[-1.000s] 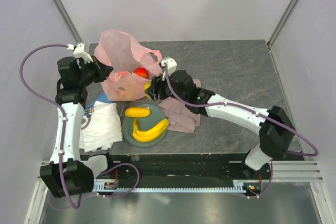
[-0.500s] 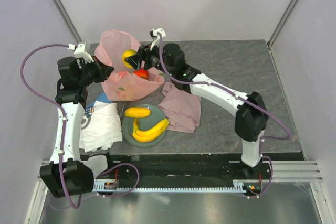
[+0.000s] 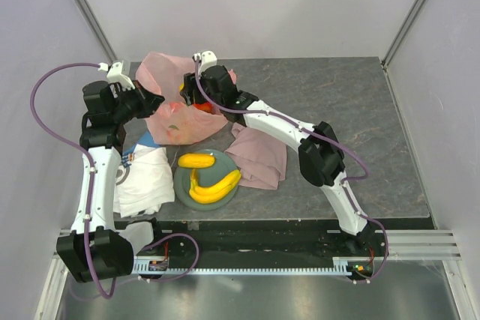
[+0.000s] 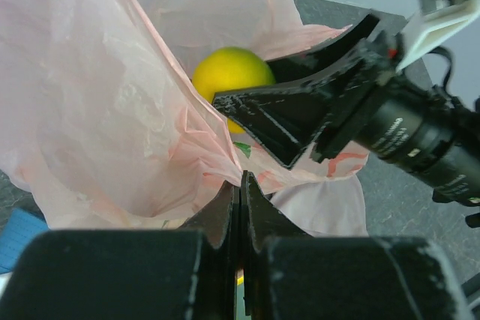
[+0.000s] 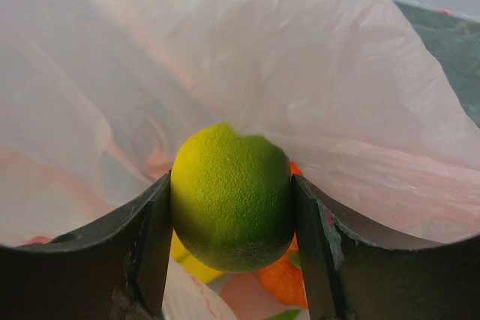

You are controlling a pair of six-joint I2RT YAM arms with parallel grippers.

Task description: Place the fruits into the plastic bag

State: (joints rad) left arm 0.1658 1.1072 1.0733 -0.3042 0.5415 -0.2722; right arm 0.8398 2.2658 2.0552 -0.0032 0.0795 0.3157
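The pale-pink plastic bag (image 3: 169, 114) lies at the table's back left with its mouth held up. My left gripper (image 4: 240, 179) is shut on the bag's (image 4: 97, 110) rim. In the bag's mouth my right gripper (image 5: 231, 185) is shut on the small green-yellow fruit (image 5: 231, 207), also seen from the left wrist as fruit (image 4: 227, 73) between black fingers (image 4: 300, 110). Below it, inside the bag (image 5: 225, 50), lies an orange tangerine (image 5: 281, 281). A red fruit (image 3: 202, 107) shows at the bag's opening. The bananas (image 3: 216, 185) and a yellow oblong fruit (image 3: 196, 160) rest on the grey-green plate (image 3: 182, 185).
A dusty-pink cloth (image 3: 259, 157) lies right of the plate. A white cloth (image 3: 146, 177) and a blue item (image 3: 144, 142) lie left of it, under my left arm. White walls close in the table's back and sides.
My right arm swung left and back from beside the plate, carrying the green-yellow fruit into the bag's mouth. The left gripper has kept its hold on the rim.
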